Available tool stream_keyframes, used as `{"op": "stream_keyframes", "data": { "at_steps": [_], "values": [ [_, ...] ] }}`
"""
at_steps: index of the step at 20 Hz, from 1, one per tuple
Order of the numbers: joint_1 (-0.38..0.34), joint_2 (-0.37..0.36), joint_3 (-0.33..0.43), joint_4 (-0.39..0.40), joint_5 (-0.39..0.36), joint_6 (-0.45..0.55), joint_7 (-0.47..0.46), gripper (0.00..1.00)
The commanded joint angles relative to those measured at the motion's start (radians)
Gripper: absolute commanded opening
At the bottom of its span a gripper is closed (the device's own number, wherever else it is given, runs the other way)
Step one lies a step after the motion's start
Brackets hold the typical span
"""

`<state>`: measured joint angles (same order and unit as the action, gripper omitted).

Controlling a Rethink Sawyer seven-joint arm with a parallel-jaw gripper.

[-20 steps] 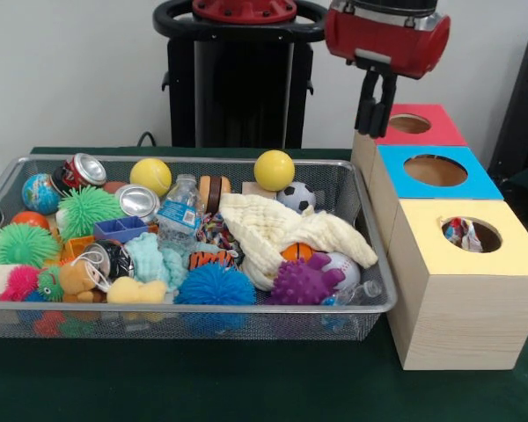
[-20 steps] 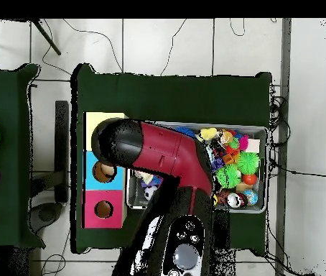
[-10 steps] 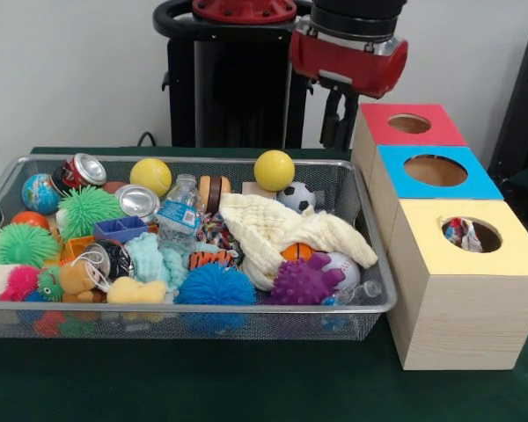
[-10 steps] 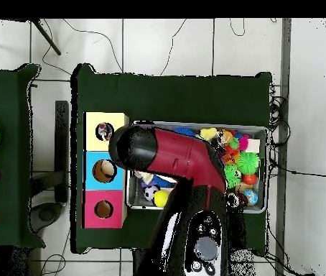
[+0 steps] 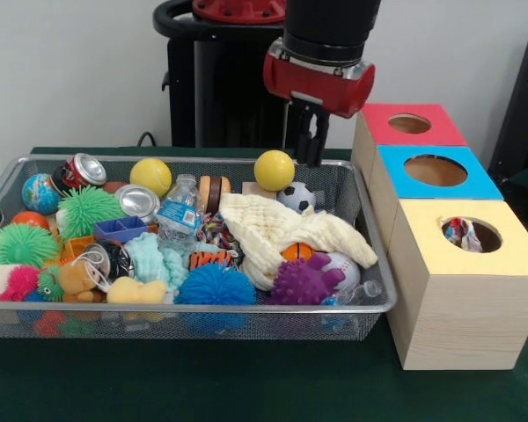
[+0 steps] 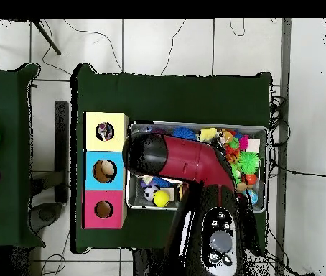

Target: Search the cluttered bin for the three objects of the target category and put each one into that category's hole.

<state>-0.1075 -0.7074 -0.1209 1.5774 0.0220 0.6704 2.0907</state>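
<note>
A: Bench [image 5: 246, 387] and bin?
B: Wire bin [image 5: 158, 321] is seen full of clutter; three boxes are stood just beside it, a toy is lodged in the yellow box's hole [image 5: 471, 235].
A: Hand?
B: Hand [image 5: 311, 145] is held above the bin's right end; fingers close together, nothing gripped

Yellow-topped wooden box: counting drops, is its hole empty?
Not empty: a small multicoloured item shows inside the yellow-topped wooden box hole.

Bin [image 5: 374, 303] of clutter left of three boxes [image 5: 458, 290] — end effector [image 5: 312, 158] above bin's right end
</note>
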Motion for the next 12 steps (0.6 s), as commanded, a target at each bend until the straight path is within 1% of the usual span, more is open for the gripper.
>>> {"op": "stream_keyframes", "data": {
  "at_steps": [1,12],
  "values": [
    [-0.108,0.005,0.178,0.119,-0.125,-0.076,-0.227,0.0],
    [-0.2,0.009,0.269,0.123,-0.263,-0.087,-0.232,0.0]
  ]
}}
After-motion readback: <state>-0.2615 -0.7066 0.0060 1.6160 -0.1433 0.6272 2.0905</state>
